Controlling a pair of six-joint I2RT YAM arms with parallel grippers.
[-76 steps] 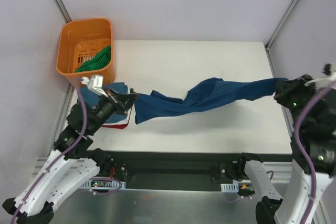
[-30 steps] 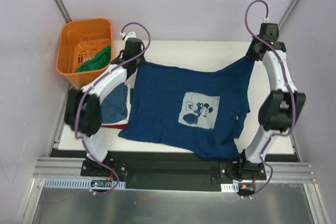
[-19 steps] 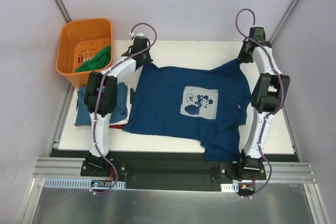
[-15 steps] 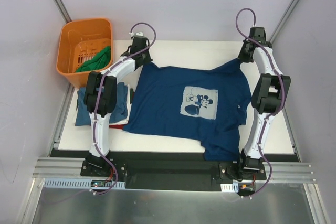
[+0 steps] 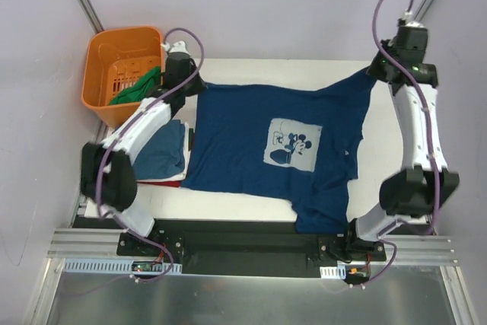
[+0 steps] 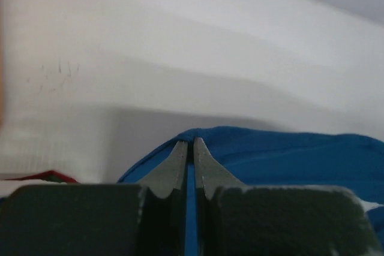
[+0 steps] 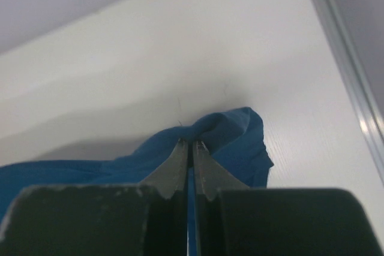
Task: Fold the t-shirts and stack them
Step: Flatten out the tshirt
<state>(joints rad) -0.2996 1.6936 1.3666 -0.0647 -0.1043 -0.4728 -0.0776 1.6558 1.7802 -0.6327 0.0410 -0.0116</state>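
The navy t-shirt (image 5: 251,150) lies spread print-up on the table (image 5: 259,70), and I see both arms stretched far out, left tool (image 6: 187,143) and right tool (image 7: 187,143) each pinching a far corner.

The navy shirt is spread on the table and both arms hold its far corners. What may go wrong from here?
1. The left fingers and right fingers each pinch only a small fold of the navy t-shirt; a pull may free it.
2. Its near right part hangs over the near edge of the table, so it may slide off.
3. Its left edge lies close to the folded teal-blue t-shirt; dragging may disturb that stack.
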